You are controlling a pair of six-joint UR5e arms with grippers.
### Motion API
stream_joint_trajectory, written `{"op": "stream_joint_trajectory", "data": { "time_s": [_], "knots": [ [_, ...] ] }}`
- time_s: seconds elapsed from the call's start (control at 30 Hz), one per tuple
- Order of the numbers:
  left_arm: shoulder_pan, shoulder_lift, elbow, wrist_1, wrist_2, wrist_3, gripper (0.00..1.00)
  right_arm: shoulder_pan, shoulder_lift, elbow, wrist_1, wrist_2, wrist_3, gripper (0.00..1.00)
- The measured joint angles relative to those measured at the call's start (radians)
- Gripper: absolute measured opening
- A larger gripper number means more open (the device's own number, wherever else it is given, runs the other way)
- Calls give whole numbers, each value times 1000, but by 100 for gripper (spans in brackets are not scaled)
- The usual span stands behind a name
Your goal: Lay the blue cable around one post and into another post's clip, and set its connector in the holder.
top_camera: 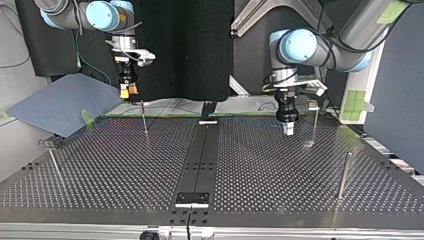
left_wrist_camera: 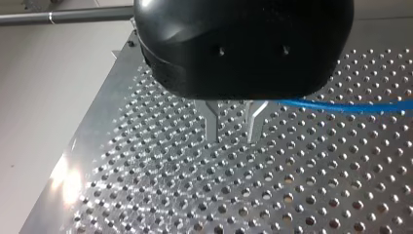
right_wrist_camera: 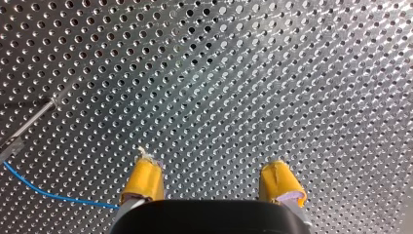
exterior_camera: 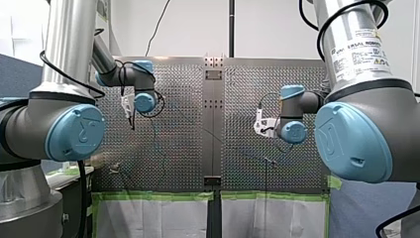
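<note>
Two empty grippers over perforated table (top_camera: 270,170)

Flat metal sheet, evenly drilled with round holes. My right gripper (right_wrist_camera: 212,183): yellow pads spread wide, nothing between. My left gripper (left_wrist_camera: 233,127): slim metal fingers narrowly apart, nothing between. Thin blue cable (left_wrist_camera: 341,106) crosses the table beside both.

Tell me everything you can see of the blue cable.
The blue cable is thin, smooth and looks flexible. In the right wrist view it curves across the perforated table from near a thin post to beside a yellow pad of my open right claw, ungripped. In the left wrist view it runs nearly straight from behind my open left claw. No connector shows.
</note>
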State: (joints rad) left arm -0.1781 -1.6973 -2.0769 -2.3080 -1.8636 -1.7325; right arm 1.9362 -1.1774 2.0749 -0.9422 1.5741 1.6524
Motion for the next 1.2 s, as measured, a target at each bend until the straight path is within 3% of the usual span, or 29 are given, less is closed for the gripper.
{"op": "stream_joint_trajectory", "data": {
  "time_s": [0.23, 0.7, 1.2],
  "knots": [
    [16, 2, 0, -4, -3, -4, 37, 0, 0, 0, -1, 0, 0, 100],
    [48, 53, 0, -29, -65, -43, 37, 0, 0, 0, -4, 0, 0, 100],
    [26, 76, 0, -37, 47, -24, 37, -4, 0, 0, -6, 0, 0, 100]
  ]
}}
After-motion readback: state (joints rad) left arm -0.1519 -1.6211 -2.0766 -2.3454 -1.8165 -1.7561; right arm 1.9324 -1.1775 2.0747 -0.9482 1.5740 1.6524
